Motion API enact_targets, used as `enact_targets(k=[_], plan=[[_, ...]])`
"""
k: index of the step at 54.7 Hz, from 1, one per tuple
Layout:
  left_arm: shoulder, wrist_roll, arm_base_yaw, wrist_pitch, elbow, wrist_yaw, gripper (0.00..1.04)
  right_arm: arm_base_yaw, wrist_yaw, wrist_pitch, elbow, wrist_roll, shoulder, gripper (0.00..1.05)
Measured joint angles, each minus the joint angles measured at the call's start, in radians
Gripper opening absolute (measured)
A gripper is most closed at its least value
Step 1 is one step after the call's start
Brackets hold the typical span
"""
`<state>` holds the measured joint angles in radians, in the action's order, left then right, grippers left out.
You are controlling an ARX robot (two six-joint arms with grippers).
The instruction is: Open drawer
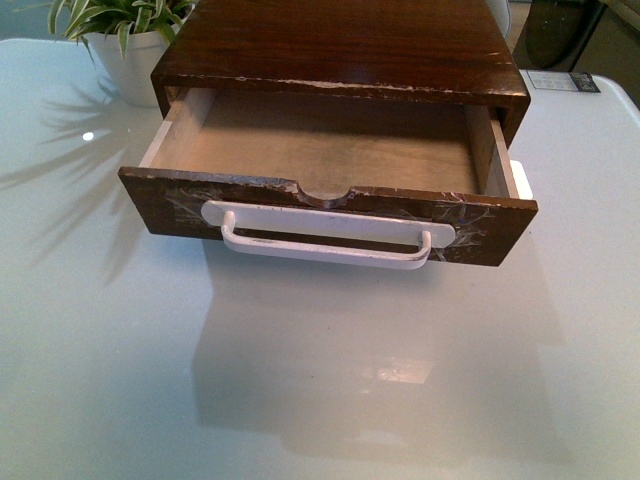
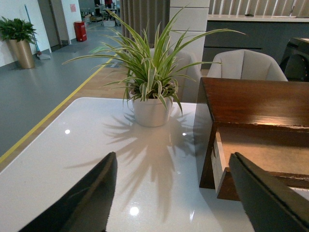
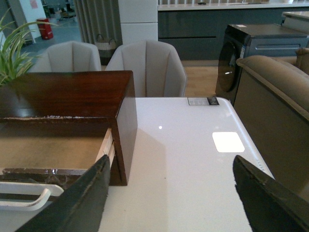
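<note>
The dark brown wooden drawer point(image 1: 325, 213) stands pulled out of its case point(image 1: 345, 45) in the front view, its pale interior point(image 1: 320, 145) showing and empty. Its front has a white bar handle point(image 1: 327, 244), a semicircular notch and whitish scuffs. Neither arm shows in the front view. My left gripper point(image 2: 171, 162) is open and empty over the table, beside the drawer's side point(image 2: 218, 166). My right gripper point(image 3: 171, 164) is open and empty at the drawer's other side; the handle's end point(image 3: 24, 198) shows there.
A potted spider plant point(image 1: 125, 40) in a white pot stands on the white table point(image 1: 320, 380) beside the case; it also shows in the left wrist view point(image 2: 152, 82). Grey chairs point(image 3: 145, 67) stand behind the table. A brown sofa point(image 3: 275, 111) lies past the table's edge.
</note>
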<state>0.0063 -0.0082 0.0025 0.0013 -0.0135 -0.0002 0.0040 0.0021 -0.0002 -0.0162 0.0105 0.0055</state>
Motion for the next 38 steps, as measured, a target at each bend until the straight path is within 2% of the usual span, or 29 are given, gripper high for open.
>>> enact_targets(k=[2,5,8,38], plan=[[0.000,0.000,0.000,0.000,0.000,0.000,0.86,0.000,0.000,0.000,0.000,0.000,0.000,0.87],[0.000,0.002,0.000,0.000,0.000,0.000,0.98,0.000,0.000,0.000,0.000,-0.001,0.000,0.97],[0.000,0.002,0.000,0.000,0.000,0.000,0.96,0.000,0.000,0.000,0.000,-0.001,0.000,0.95],[0.000,0.003,0.000,0.000,0.000,0.000,0.96,0.000,0.000,0.000,0.000,-0.001,0.000,0.96]])
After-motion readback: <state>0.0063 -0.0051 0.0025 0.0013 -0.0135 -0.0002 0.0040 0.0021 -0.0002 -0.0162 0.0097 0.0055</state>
